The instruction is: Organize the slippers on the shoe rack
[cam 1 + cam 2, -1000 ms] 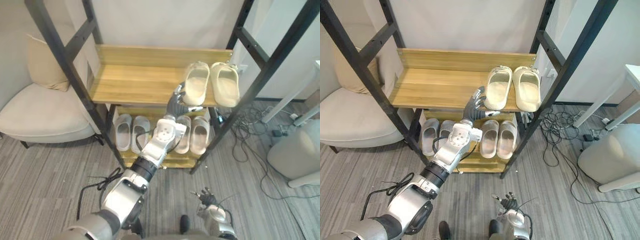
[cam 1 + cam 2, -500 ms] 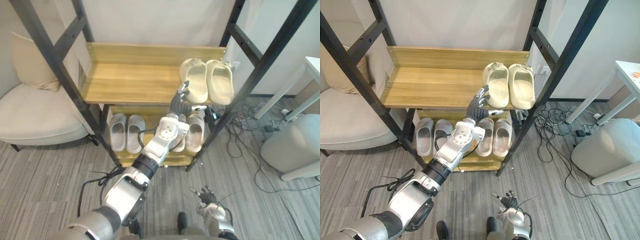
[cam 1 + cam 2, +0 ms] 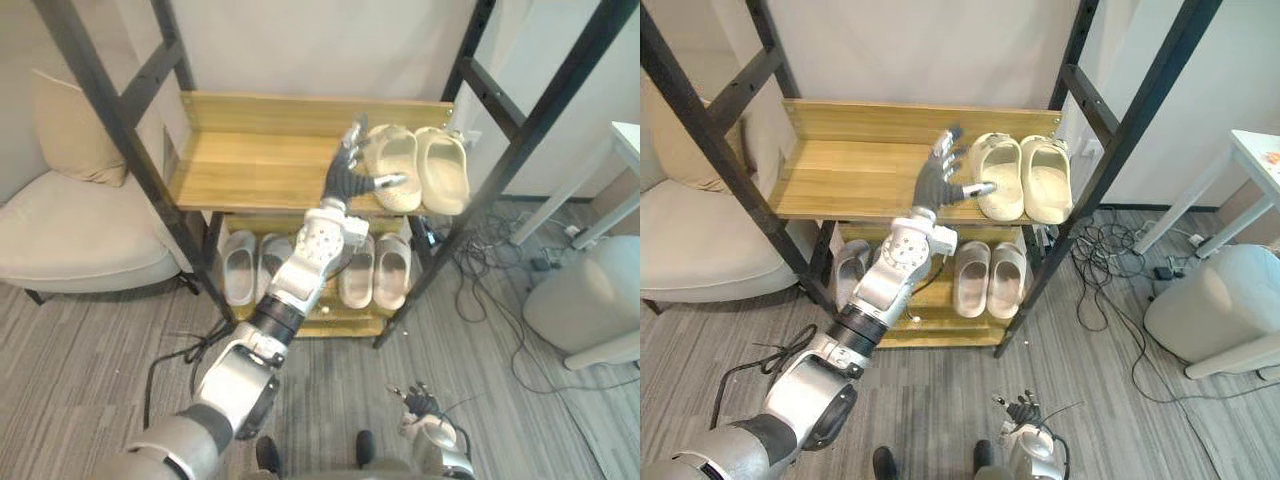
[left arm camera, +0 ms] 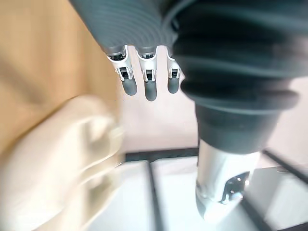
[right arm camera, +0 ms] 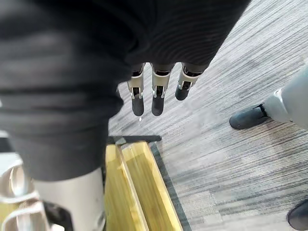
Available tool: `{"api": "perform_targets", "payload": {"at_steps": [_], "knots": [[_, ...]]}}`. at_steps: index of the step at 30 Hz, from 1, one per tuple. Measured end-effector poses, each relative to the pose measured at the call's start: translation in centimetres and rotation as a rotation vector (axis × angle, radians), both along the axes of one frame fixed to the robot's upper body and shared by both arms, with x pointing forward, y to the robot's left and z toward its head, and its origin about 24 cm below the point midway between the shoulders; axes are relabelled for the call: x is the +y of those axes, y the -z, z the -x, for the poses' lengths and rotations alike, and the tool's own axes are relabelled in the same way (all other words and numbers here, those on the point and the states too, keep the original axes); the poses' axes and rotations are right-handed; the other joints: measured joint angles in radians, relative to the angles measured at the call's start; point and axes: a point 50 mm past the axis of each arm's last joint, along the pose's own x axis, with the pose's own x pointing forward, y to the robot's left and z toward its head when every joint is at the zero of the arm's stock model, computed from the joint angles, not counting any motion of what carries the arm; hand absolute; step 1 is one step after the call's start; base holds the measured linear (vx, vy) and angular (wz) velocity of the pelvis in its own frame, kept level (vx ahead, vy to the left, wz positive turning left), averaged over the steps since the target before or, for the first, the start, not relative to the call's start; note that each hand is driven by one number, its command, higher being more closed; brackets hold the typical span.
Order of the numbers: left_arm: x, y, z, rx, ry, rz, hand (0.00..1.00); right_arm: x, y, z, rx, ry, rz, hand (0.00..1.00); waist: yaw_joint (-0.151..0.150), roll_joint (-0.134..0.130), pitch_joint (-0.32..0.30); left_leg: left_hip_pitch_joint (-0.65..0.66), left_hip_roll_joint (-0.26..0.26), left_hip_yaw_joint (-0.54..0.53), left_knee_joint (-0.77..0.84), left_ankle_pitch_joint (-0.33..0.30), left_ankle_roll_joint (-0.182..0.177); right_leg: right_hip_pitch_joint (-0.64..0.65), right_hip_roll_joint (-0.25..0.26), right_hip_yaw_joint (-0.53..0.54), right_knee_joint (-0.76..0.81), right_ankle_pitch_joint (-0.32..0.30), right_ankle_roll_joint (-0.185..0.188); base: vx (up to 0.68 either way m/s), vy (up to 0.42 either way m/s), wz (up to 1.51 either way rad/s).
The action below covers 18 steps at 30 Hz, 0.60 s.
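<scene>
On the rack's top shelf, at its right end, cream slippers are set; the left hand is held just beside them, fingers spread, empty. The right hand is hung low, fingers relaxed, empty.

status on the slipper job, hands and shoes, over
Left hand open, up at the top shelf beside the cream slippers, holding nothing. Right hand open, hanging low. Two pale pairs on lower shelf. Nothing blocking.
</scene>
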Motion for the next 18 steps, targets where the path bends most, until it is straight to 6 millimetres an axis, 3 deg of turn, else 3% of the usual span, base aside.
{"api": "perform_targets", "payload": {"at_steps": [4,12,18], "knots": [[-0.1,0.5,2.1,-0.048,0.054,0.037,0.00,0.3,0.0,0.0,-0.003,-0.021,-0.005,0.00,0.030,0.006,-0.005,0.023,-0.001,-0.034,-0.002,-0.002,-0.003,0.044,-0.005,-0.042,0.006,-0.020,-0.001,0.01,0.003,0.30],[-2.0,4.7,7.5,0.036,0.329,0.093,0.00,0.9,0.1,0.3,-0.002,-0.068,-0.020,0.00,0.068,0.020,-0.024,0.056,-0.011,-0.114,-0.005,-0.012,-0.007,0.116,-0.018,-0.122,0.033,-0.066,0.002,0.02,-0.007,0.30],[-0.9,10.9,10.2,0.249,0.374,0.099,0.00,1.1,0.4,0.9,0.012,-0.088,-0.023,0.00,0.088,0.026,-0.053,0.084,-0.006,-0.141,-0.004,-0.022,-0.013,0.164,-0.016,-0.155,0.034,-0.088,0.000,0.01,-0.016,0.14]]}}
